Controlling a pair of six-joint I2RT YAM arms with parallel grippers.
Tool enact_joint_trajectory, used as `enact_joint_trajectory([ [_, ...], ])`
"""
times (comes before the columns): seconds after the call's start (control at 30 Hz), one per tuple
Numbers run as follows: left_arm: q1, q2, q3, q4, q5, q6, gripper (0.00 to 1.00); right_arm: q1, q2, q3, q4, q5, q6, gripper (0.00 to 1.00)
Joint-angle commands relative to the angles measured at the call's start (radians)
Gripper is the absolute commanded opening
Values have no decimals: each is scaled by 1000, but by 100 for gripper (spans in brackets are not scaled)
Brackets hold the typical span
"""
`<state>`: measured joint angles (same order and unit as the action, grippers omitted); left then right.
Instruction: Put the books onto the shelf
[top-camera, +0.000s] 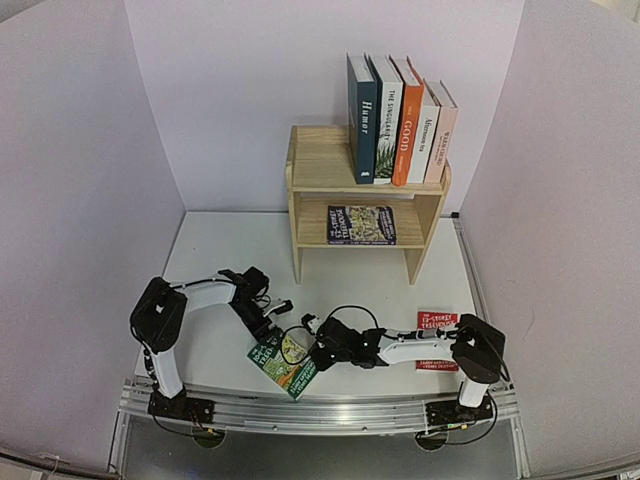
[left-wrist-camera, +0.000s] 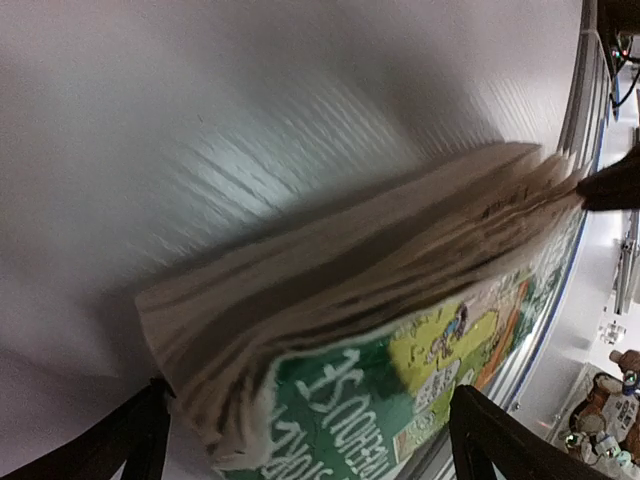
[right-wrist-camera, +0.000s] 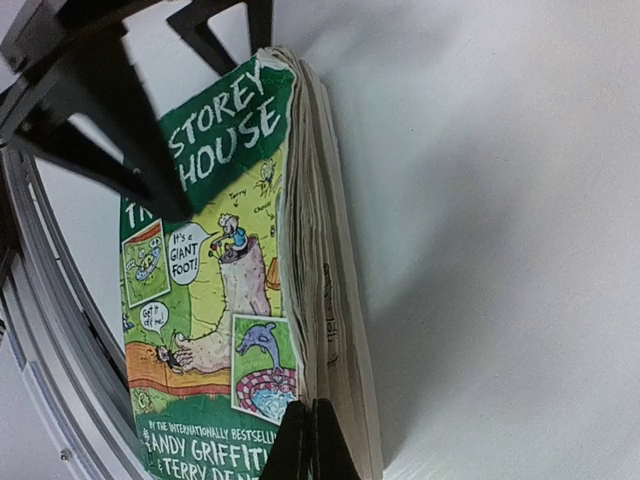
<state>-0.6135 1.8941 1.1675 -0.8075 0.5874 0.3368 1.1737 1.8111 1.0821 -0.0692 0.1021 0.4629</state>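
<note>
Six of eight books are on the shelf (top-camera: 320, 160), by the overhead view. Five stand upright along its top tier: a dark blue "Humor" (top-camera: 364, 120), a volume whose spine begins "THE SINGULAR" (top-camera: 385, 120), an orange "GOOD" (top-camera: 404, 125), a white "Afternoon tea" (top-camera: 425, 130) and a pale book (top-camera: 441, 125) whose spine lettering is too small to read. A dark paperback (top-camera: 361, 224) lies flat on the lower tier.

Two paperbacks are not yet shelved. Both lie on the bench (top-camera: 230, 250), near its front edge. The red one (top-camera: 437, 320) sits at the right, partly under the right arm, with its white title facing the camera and only partly legible.

The green one (top-camera: 283, 365) lies between the two arms and appears to be the book in hand. The left hand (left-wrist-camera: 312, 390) is spread wide, its fingers on either side of the book's yellowed page edges and not closed on it. The right hand (right-wrist-camera: 308, 420) is closed, its tips pressed together where the cover meets the pages. Whether it pinches anything there cannot be told.

On the green cover, the right wrist camera reads "STOREY" above "HOUSE" in white letters. A cartoon speech bubble says "IT'S A GIANT FOOT!". Near the foot of the cover are "BY THE INTERNATIONALLY BESTSELLING" and "ANDY GRIFFITHS", with a second name starting "TERRY" cut off by the frame.
</note>
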Motion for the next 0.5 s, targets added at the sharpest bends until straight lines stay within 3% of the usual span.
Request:
enact_joint_trajectory([
  [0.0,-9,100,65,15,-59,-6,81,-2,-14,30,9,44,-42,0],
  [0.13,-11,96,98,-44,34,24,36,-5,3,31,24,63,-34,0],
  [0.2,-10,81,118,-92,104,42,6,-11,4,29,28,71,-29,0],
  [0.27,-10,60,130,-128,144,41,1,-22,-4,26,29,76,-26,0],
  [0.4,4,5,166,-186,180,-21,0,-30,-66,16,7,164,-50,4],
  [0.47,24,-10,194,-237,206,-70,0,-26,-113,24,-38,252,-84,43],
])
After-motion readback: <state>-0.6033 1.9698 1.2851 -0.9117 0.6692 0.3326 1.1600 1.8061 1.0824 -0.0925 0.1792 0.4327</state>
